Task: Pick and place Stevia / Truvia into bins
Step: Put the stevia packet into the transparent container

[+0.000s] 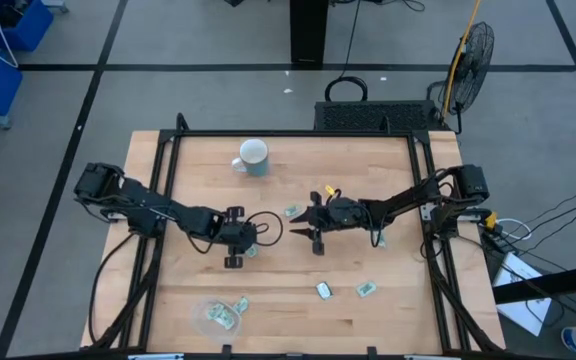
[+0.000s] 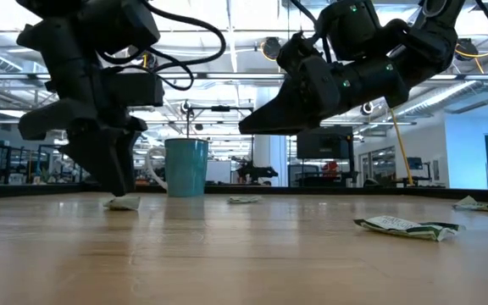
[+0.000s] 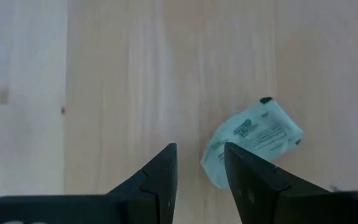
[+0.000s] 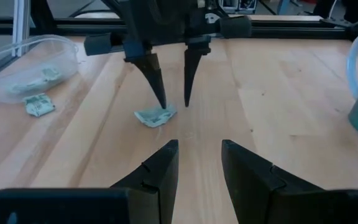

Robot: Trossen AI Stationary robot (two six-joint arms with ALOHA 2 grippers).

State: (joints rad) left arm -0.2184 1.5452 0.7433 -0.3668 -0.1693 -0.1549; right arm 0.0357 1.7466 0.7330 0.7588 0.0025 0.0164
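Several pale green and white Stevia packets lie flat on the wooden table. One packet [image 3: 252, 138] [image 1: 252, 250] [image 4: 156, 116] lies just under my left gripper [image 3: 201, 171] [image 1: 236, 238] [image 4: 174, 102]. That gripper is open and points straight down, with one fingertip [image 4: 163, 104] at the packet's edge and the other beside it over bare wood. My right gripper [image 4: 199, 168] [image 1: 311, 226] is open and hangs above the table's middle, facing the left gripper. The clear round bin [image 1: 213, 316] [image 4: 23, 68] stands at the near edge with packets inside. My left gripper comes from above with its fingers pointing down. One fingertip [image 3: 241, 171] stands at the edge of the packet [image 3: 219, 168], which lies flat on the table. I cannot tell whether it touches the paper.
The white and pale blue mug [image 1: 252, 156] [image 2: 185, 167] stands toward the far edge. Loose packets lie near the middle [image 1: 294, 211], at near right [image 1: 323, 290] [image 1: 366, 289] and beside the bin [image 1: 240, 304] [image 4: 39, 104]. A black frame [image 1: 168, 180] borders the table.
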